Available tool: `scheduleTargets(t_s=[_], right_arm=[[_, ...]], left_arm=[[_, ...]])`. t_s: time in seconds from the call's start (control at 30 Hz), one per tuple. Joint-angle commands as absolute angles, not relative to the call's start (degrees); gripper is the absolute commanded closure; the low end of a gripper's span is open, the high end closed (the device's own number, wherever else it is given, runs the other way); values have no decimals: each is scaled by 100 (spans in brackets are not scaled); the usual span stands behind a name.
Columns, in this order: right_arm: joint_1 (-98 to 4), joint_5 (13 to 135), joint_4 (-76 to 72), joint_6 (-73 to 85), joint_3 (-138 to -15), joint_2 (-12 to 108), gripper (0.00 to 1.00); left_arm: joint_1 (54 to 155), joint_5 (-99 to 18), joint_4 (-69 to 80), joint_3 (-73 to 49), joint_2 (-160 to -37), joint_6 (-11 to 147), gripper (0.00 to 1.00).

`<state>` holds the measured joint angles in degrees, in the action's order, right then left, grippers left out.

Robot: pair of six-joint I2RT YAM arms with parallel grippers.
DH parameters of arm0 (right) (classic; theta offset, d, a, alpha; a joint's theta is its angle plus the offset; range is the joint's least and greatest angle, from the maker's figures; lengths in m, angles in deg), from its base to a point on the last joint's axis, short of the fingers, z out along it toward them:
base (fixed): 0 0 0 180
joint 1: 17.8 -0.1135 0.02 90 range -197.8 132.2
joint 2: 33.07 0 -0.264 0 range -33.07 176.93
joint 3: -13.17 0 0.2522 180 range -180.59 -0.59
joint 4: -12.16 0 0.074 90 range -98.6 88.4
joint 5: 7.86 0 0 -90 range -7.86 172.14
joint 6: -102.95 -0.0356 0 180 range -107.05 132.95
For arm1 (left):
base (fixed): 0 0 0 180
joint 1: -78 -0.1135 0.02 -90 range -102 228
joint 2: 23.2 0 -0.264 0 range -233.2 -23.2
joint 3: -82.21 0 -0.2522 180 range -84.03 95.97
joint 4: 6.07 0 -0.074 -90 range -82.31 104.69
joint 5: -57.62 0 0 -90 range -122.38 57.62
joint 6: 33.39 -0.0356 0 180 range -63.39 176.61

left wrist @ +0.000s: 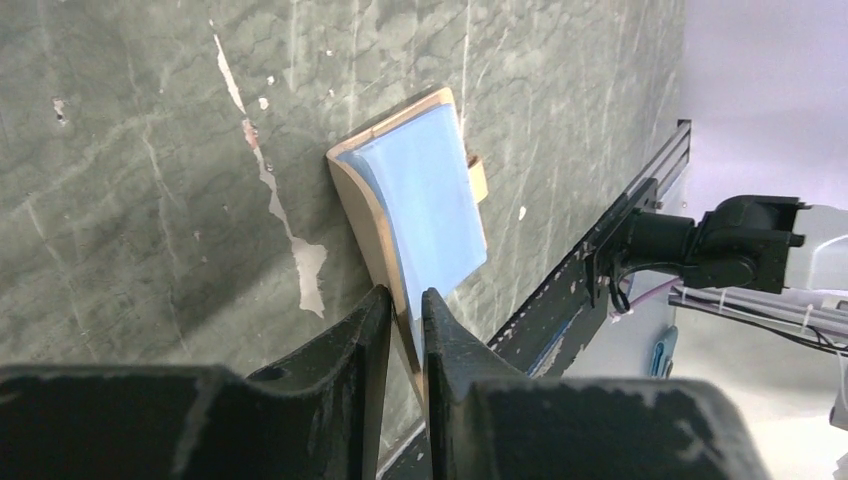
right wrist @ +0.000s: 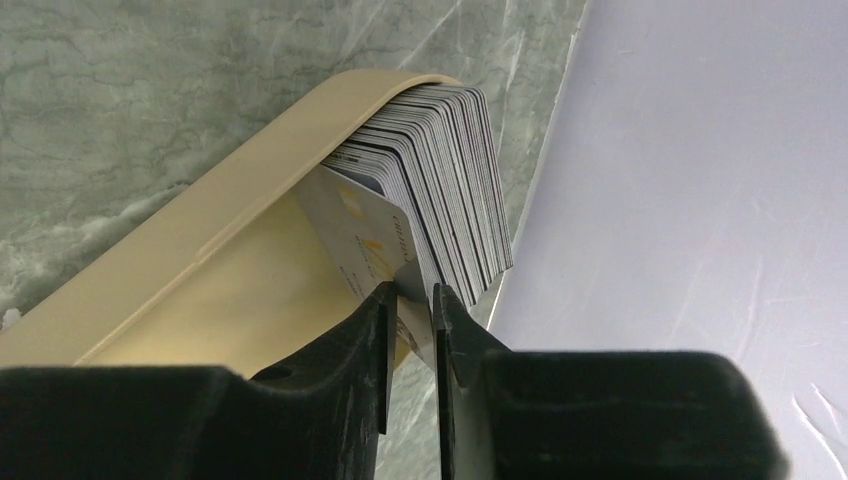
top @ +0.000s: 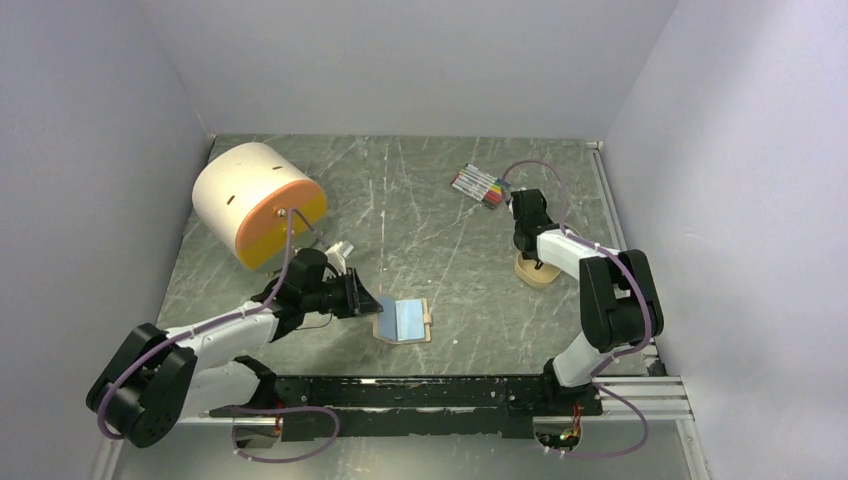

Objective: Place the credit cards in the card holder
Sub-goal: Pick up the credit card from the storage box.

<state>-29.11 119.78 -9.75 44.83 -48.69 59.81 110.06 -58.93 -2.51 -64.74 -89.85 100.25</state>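
Both grippers pinched down, one on the wallet and one in the card stack.

From above, the left gripper [top: 368, 300] sits at the left edge of the card holder [top: 405, 322], which lies open mid-table with its blue sleeves up. The right gripper [top: 533, 262] dips into the tan tray [top: 545, 278] well off to the right, with the markers [top: 478, 185] beyond it. At the left wrist, the fingers are nearly closed on the holder's near edge, with the tan cover and blue sleeve both between them. I'd worry the thin sleeve slips free or the flap flops closed. At the right wrist, the fingers are all but closed on a corner of the front card of the credit cards [right wrist: 450, 170], which stand packed on edge in the tray. Neighbouring cards could drag up with it, or it could pivot in so small a pinch. Its grey print is too blurred to read; only a yellow-gold mark shows.
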Motion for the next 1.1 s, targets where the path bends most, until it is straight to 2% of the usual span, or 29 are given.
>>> scheduleTargets(t_s=[0.0, 0.2, 0.4, 0.73, 0.83, 1.07], right_arm=[[-2826, 12010, -1068, 4494, -5120, 5798, 79], [-2826, 11767, -1226, 4447, -5143, 5577, 82], [-2834, 11465, -1608, 4246, -5258, 5640, 100], [-2874, 10904, -3011, 3626, -5717, 5053, 100], [-2887, 10808, -3427, 3325, -6205, 4885, 100], [-2953, 9591, -3403, 1826, -7049, 4651, 100]], left_arm=[[11006, -5799, -206, -6440, -8723, 10105, 77], [11008, -5786, -239, -6629, -8585, 10218, 76], [11017, -5766, -198, -6659, -8538, 10214, 77], [11016, -5655, 330, -6467, -8407, 9978, 74], [11017, -5564, 500, -6399, -8365, 9895, 71], [11015, -5406, 549, -6393, -8412, 9910, 71]])
